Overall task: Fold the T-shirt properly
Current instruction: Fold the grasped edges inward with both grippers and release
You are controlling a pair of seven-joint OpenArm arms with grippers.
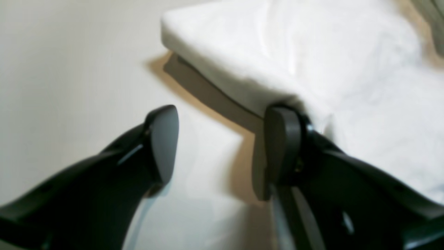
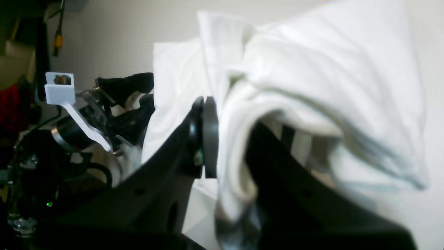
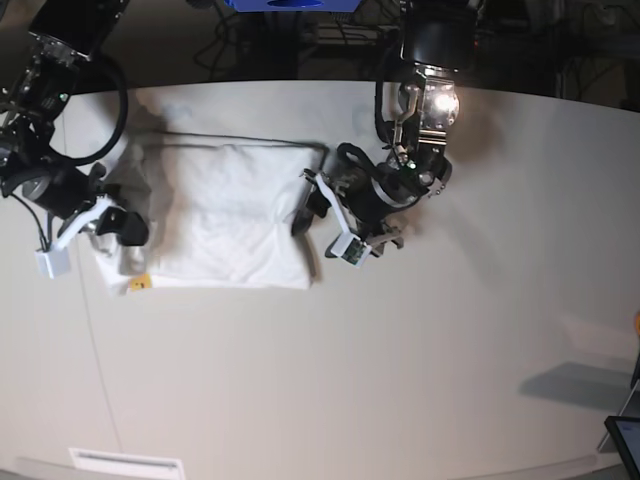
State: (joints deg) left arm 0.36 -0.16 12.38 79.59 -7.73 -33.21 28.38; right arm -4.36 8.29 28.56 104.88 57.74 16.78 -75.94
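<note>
The white T-shirt [image 3: 225,210] lies partly folded at the back left of the table, its print mostly hidden. My right gripper [image 3: 125,228] is at the shirt's left edge. In the right wrist view that gripper [image 2: 232,147] is shut on a bunched fold of the T-shirt [image 2: 329,69], which drapes over its fingers. My left gripper [image 3: 303,207] sits at the shirt's right edge. In the left wrist view the left gripper [image 1: 222,146] is open with bare table in the gap; one of its fingers [image 1: 282,146] touches the raised edge of the T-shirt [image 1: 312,52].
A small yellow bit of print shows at the lower left edge of the shirt on the pale table [image 3: 400,380]. A white label [image 3: 125,463] is near the front edge. A dark object [image 3: 622,432] stands at the far right edge.
</note>
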